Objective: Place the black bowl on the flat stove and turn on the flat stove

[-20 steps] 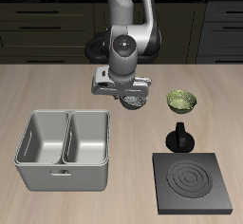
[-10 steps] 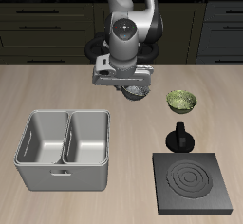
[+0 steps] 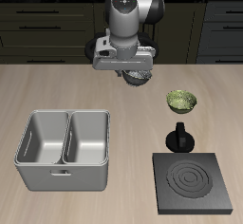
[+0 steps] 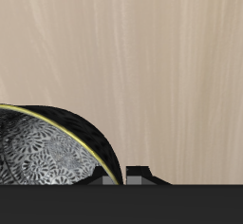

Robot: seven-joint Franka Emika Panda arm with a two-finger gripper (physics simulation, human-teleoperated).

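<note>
The black bowl [image 3: 138, 78], dark with a silvery speckled pattern, hangs in the air above the wooden table, and my gripper [image 3: 133, 73] is shut on its rim. The wrist view shows the bowl [image 4: 47, 147] close up, with a dark finger [image 4: 140, 174] at its rim and bare tabletop beneath. The flat stove [image 3: 193, 182] is a black square plate with concentric rings, lying near the table's front edge, well away from the bowl. Its black knob [image 3: 179, 138] stands at the stove's back edge.
A green-patterned bowl [image 3: 181, 101] sits on the table between the held bowl and the stove knob. A grey two-compartment metal bin [image 3: 65, 149] stands near the front edge, beside the stove. Dark cabinets run behind the table.
The gripper has risen and moved a little toward the back of the table, lifting the black bowl higher off the tabletop. Nothing else has moved.
</note>
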